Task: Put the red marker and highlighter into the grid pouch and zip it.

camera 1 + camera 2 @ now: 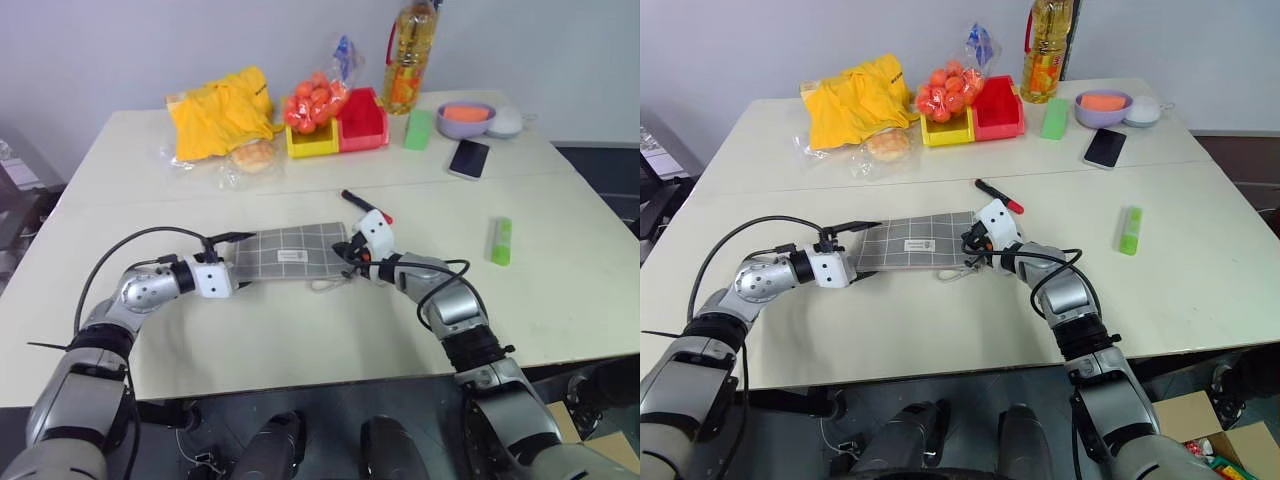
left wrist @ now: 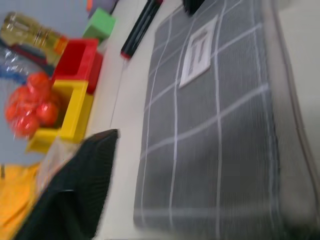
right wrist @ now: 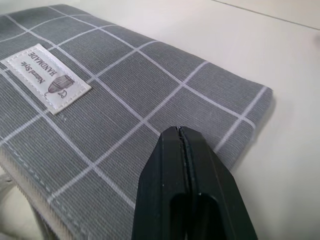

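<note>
A: Where's the grid pouch [image 1: 290,251]?

B: Flat mid-worktop [image 1: 300,340], red marker [image 1: 366,206] just beyond, highlighter [image 1: 501,241] well right.

A: Tools?

B: Right tool [image 3: 182,137] pressed together over its corner, likely to pin it; left tool [image 1: 237,262] parted at the opposite end.

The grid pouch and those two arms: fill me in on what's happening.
The robot has both arms at the grid pouch, which lies flat on the table. The left gripper is at its left end, the right gripper, fingers shut, at its right end. The red marker lies just behind the pouch; the highlighter lies off to the right. Neither is inside yet.
</note>
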